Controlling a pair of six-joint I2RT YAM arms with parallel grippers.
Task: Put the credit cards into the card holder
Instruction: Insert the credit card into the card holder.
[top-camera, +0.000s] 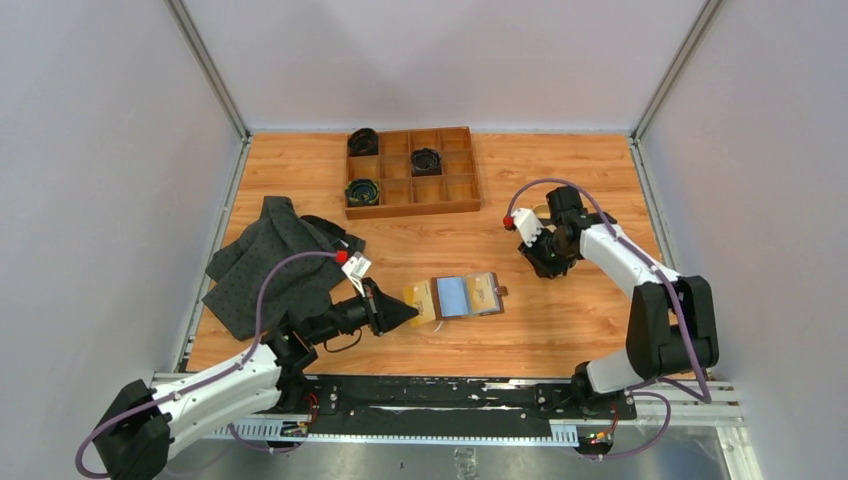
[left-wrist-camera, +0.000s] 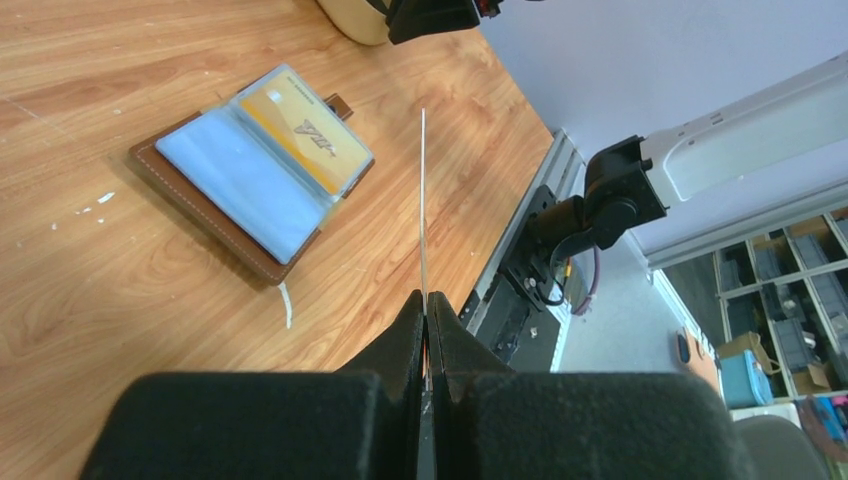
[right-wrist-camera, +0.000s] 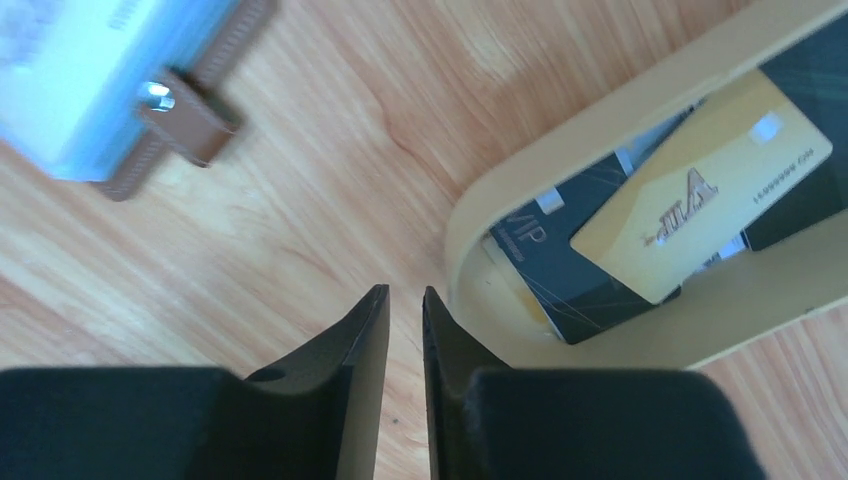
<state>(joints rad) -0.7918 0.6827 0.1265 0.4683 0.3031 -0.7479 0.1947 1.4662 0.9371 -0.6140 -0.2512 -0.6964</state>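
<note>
1. On the wooden table, toward its front edge, the card holder lies open and flat, with its pale blue sleeves facing up.
2. A yellow-gold card sits inside one of the holder's clear sleeves, and its print shows through the plastic.
3. My left claw is clenched on a credit card. The wrist view shows that card edge-on, as a thin pale line rising from between the fingertips.
4. From above, the same claw sits just beside the holder's left edge. I cannot tell whether the pinched card touches the leather.
5. My right claw has its fingers slightly parted with nothing between them. The tips are over bare wood, just beside the rim of a tan dish.
6. Inside the dish, a gold card lies across dark cards.
7. The holder's snap tab shows blurred at the upper left of the right wrist view.
8. At the back of the table, a wooden compartment tray holds three dark round items.
9. A dark cloth lies crumpled at the left.
</note>
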